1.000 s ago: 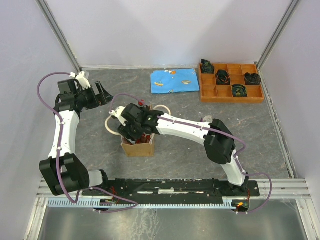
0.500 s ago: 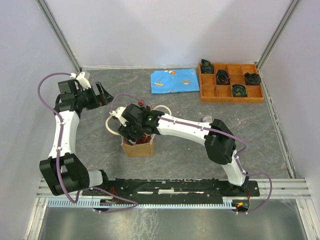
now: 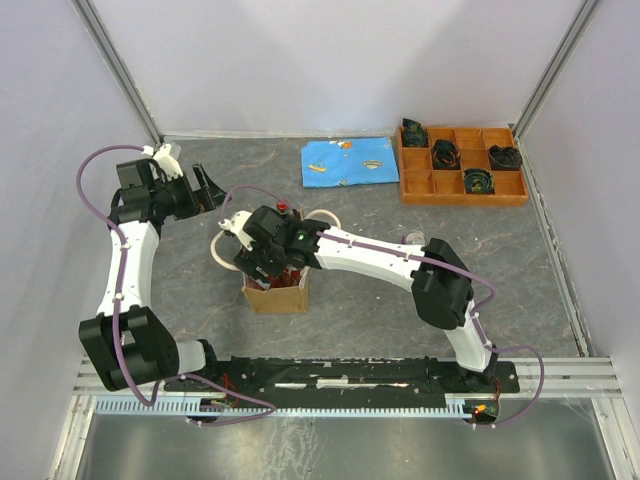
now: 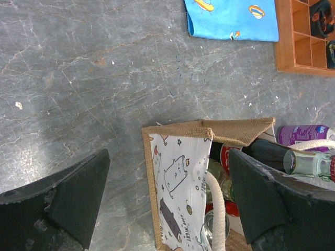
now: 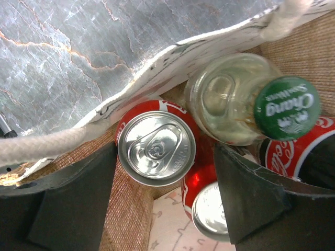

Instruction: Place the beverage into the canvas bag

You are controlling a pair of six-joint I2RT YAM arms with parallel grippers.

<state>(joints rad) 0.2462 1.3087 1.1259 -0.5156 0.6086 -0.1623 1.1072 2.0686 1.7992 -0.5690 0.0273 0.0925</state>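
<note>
**Beverage, red can** (image 5: 157,149): upright inside the canvas bag (image 5: 131,214), silver top with pull tab facing up, close against the bag's pale printed wall at its 10 o'clock.

**Other contents of the bag, right wrist view:**
- Clear glass bottle (image 5: 230,104) with a green cap, touching the red can at its 2 o'clock.
- Second can (image 5: 212,212), lower in the bag, at 5 o'clock.
- Red-labelled container (image 5: 293,151) at 3 o'clock, partly hidden.

**Canvas bag** (image 3: 275,296): brown burlap sides, one white face printed with cartoon cats (image 4: 178,183), cream rope handle (image 5: 42,147). It stands upright on the bench (image 3: 380,320), left of centre.

**Right hand** (image 5: 165,157): lowered into the bag mouth, fingers spread to either side of the red can. A gap shows on the 3 o'clock side, so the can is not pinched. In the top view the hand (image 3: 270,262) covers the bag opening.

**Left hand** (image 3: 200,185): at 10 o'clock from the bag, fingers (image 4: 57,204) spread fully, holding nothing, with the bag in view between them.

**Purple can** (image 4: 303,134): just beyond the bag's burlap edge.

**Blue cloth** (image 3: 350,162): flat on the bench, at 1 o'clock from the bag.

**Wooden compartment tray** (image 3: 460,200): at 2 o'clock, just beside the cloth, with dark items in several cells.
</note>
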